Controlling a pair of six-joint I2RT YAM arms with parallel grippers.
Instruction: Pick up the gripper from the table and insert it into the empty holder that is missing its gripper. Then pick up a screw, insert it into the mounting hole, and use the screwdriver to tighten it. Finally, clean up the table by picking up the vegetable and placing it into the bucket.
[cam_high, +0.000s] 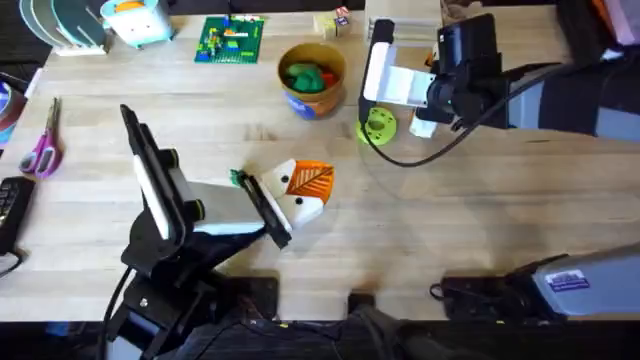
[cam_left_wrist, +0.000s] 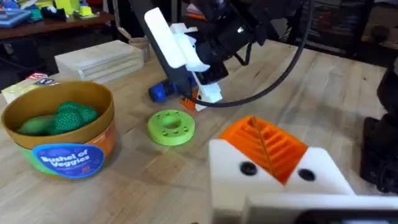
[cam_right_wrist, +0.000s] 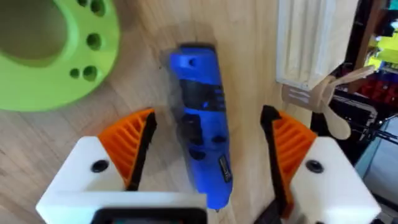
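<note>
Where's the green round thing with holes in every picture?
Overhead: the green disc lies right of the bucket, by the right gripper.
Left wrist: the disc sits between the bucket and the right gripper.
Right wrist: the disc is beside the screwdriver, partly cut off.
Shared landmark: the right gripper, next to the disc.

Screwdriver (cam_right_wrist: 202, 118): whole in view between the right gripper's (cam_right_wrist: 208, 134) spread pads; in overhead it's hidden under that arm. Left wrist view: just the blue butt (cam_left_wrist: 159, 92) shows behind the lime disc (cam_left_wrist: 171, 127). Bucket (cam_left_wrist: 62, 146) clipped at frame edge, near the disc. Left gripper (cam_high: 285, 205): finger spacing unreadable.
</note>
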